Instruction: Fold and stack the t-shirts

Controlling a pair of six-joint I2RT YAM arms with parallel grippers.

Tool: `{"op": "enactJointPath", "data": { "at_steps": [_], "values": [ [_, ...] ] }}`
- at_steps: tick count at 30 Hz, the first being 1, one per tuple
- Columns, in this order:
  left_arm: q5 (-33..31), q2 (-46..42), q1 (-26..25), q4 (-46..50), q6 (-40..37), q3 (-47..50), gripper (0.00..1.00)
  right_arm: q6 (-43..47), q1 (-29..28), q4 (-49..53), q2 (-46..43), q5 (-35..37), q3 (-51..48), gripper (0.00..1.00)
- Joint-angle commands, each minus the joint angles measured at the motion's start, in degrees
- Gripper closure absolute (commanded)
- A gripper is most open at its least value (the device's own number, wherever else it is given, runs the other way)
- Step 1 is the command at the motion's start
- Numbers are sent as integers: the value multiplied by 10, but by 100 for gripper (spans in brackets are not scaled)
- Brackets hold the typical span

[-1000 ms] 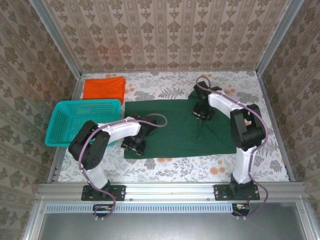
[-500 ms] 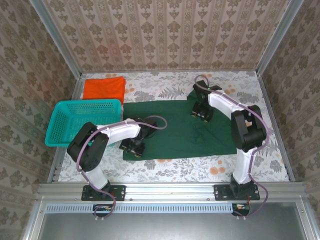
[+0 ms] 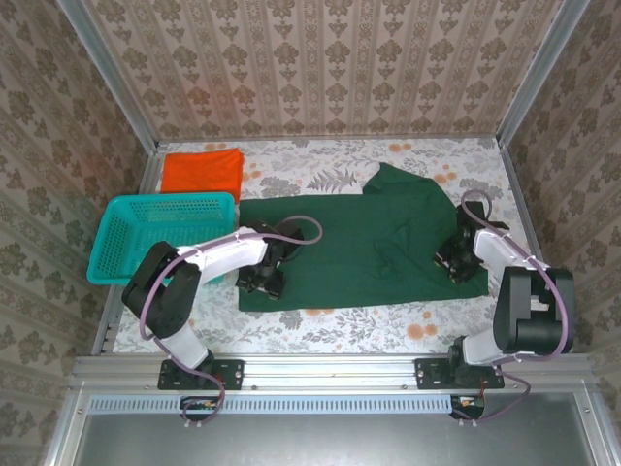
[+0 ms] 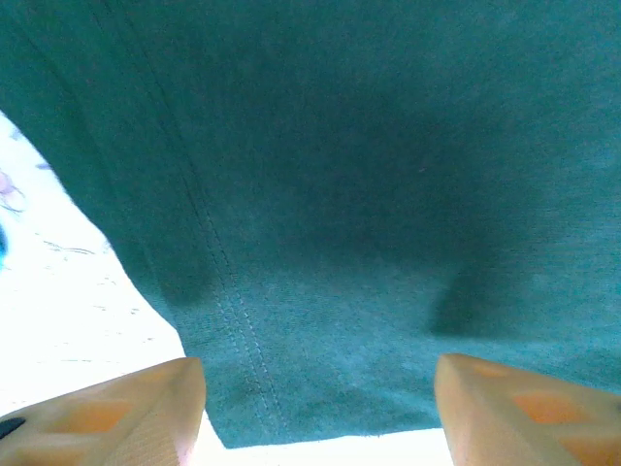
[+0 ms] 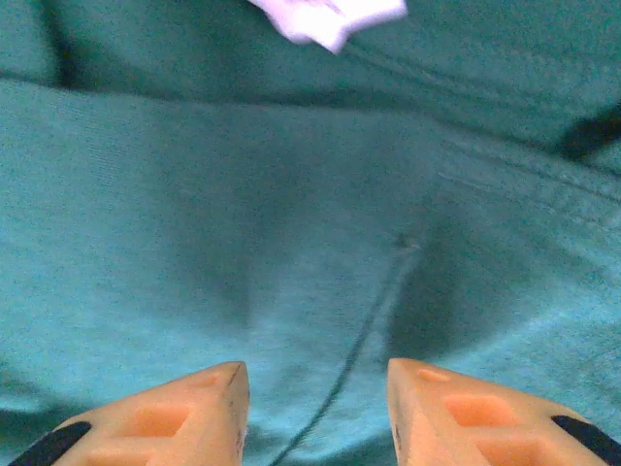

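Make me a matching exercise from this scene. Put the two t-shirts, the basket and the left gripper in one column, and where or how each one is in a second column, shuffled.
Column one:
1. orange t-shirt
2. green t-shirt
3. teal basket
4. left gripper

Column two:
A. open, over the near left hem corner of a shirt
B. folded, in the far left corner
C. at the left edge, just nearer than the folded shirt
D. spread out in the middle

Pairs: 1-B, 2-D, 3-C, 4-A
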State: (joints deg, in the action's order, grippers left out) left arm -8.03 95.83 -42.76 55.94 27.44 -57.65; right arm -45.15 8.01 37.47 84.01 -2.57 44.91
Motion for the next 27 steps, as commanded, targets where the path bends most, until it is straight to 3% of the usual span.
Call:
{"op": "enactJointPath", "data": {
  "at_steps": [1,8,17,23,27],
  "values": [
    [30,18,17,-8,15,27,35,-21,17,1,17,1,-21,57],
    [64,40,15,-25,5,39,35,-36,87,9,18,16,-62,54],
    [73,73,-33,-27,-11,3,32,-63,164,22,-39,14,-109,53],
    [66,76,-31,-6,-16,-16,29,-82,201,41,-149,38,-131,46],
    [58,77,-10,42,-26,-70,24,-87,201,20,-186,6,-117,40]
  ]
}}
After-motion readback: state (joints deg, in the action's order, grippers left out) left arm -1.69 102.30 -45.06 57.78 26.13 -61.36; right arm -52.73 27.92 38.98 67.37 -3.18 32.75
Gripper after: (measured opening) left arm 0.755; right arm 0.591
